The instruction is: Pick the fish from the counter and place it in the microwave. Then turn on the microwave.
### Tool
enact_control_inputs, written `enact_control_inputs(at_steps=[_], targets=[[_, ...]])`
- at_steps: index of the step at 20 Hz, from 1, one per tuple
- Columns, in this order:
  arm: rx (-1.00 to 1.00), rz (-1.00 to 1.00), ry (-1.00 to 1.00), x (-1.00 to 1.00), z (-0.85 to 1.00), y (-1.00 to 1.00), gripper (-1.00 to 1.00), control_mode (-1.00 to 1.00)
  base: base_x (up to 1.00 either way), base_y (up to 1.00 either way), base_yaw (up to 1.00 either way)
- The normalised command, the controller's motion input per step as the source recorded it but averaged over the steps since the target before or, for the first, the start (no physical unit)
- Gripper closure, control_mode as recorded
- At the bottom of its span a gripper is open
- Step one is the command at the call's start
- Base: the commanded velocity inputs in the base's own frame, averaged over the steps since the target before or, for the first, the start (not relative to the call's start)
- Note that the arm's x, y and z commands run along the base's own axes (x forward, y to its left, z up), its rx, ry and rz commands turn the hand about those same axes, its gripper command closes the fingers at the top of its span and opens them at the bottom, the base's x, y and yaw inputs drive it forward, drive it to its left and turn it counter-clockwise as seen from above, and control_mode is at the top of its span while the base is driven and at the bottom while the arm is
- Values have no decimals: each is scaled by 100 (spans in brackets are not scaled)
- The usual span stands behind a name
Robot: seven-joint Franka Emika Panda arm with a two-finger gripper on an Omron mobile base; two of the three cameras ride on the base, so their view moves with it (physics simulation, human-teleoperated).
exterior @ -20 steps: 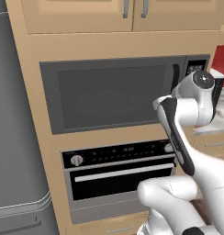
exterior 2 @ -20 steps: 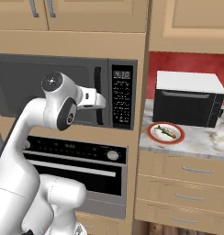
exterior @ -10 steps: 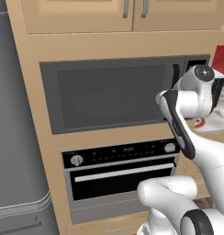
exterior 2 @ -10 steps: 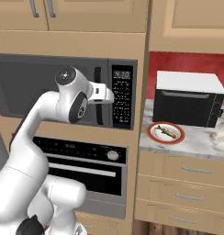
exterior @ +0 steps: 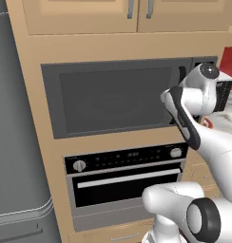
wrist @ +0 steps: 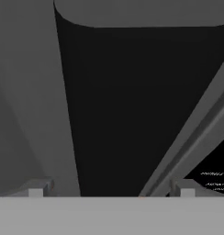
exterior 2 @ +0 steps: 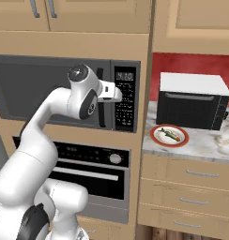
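- A tall grey fridge (exterior: pixel 18 142) is filling the far left of the left base view, beside the wooden cabinet column.
- The microwave (exterior: pixel 118 97) is sitting built into that column with its door shut, below two upper cabinet doors (exterior: pixel 137 14); its button panel (exterior 2: pixel 125 101) is lying at its right end, with a lit clock at the top.
- A black oven (exterior: pixel 127 175) with round knobs and a silver bar is sitting directly under the microwave.
- The arm (exterior 2: pixel 50 122) is rising from the base and bending toward the microwave's right side, its wrist meeting the black vertical door handle (exterior 2: pixel 100 101).
- The counter (exterior 2: pixel 191 143) is running to the right of the column, over wooden drawers (exterior 2: pixel 182 187), with a red wall behind it.
- A small black-and-white oven (exterior 2: pixel 194 101) is standing at the back of the counter.
- A red-rimmed plate (exterior 2: pixel 169 135) is lying on the counter just in front of that oven, near the left edge.
- The gripper (wrist: pixel 111 190) is pressing in close at the handle; in the hand view the dark handle bar is running up between the two tips, but whether the fingers are clamping it I cannot tell.
- The fish (exterior 2: pixel 168 134) is lying on the plate, well apart from the gripper.
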Motion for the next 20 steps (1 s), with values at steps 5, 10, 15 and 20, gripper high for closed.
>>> enact_control_inputs(at_steps=[5, 10, 15, 20], targets=[[7, 0, 0, 44, -4, -2, -100, -100, 0, 0, 0], [4, -1, -5, 36, -9, 5, 100, -100, 0, 0, 0], [1, 0, -17, 28, -10, 13, 100, -100, 0, 0, 0], [7, 0, -4, 9, -8, 26, 100, -100, 0, 0, 0]])
